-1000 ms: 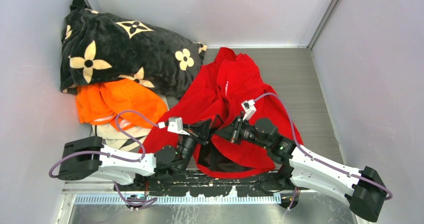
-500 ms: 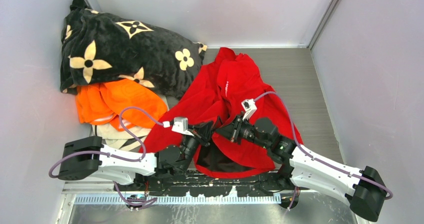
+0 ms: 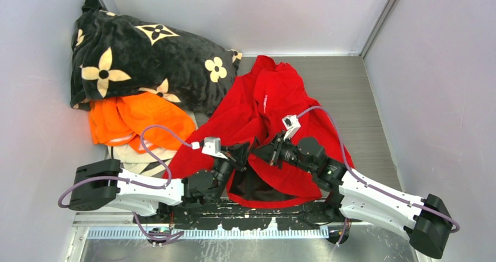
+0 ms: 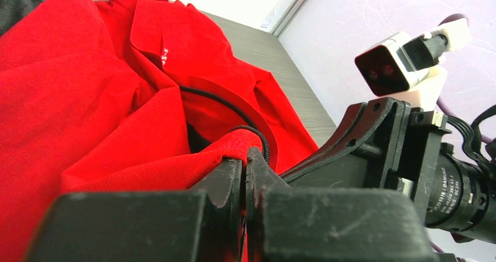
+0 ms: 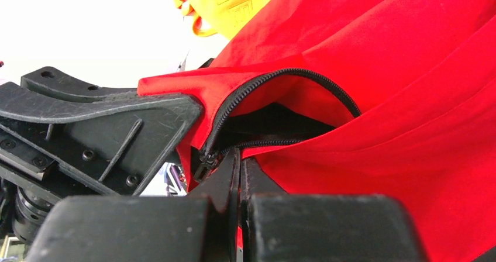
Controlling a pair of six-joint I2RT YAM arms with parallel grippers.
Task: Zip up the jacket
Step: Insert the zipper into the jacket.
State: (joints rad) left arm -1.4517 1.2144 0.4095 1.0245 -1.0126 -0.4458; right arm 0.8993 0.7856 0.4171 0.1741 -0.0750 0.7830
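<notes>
The red jacket lies crumpled in the middle of the table, its front open and the dark lining showing near my arms. My left gripper is shut on one red front edge lined with black zip teeth. My right gripper is shut on the other front edge, close beside the zip slider. The two grippers nearly touch, tip to tip. In the right wrist view, the zip teeth curve apart above the slider.
A black flower-patterned blanket is heaped at the back left, with an orange garment in front of it. Grey walls close in the table on the left, back and right. Bare table shows right of the jacket.
My left gripper has barely moved with its jacket edge, staying close to the right gripper. Both grips have held.
</notes>
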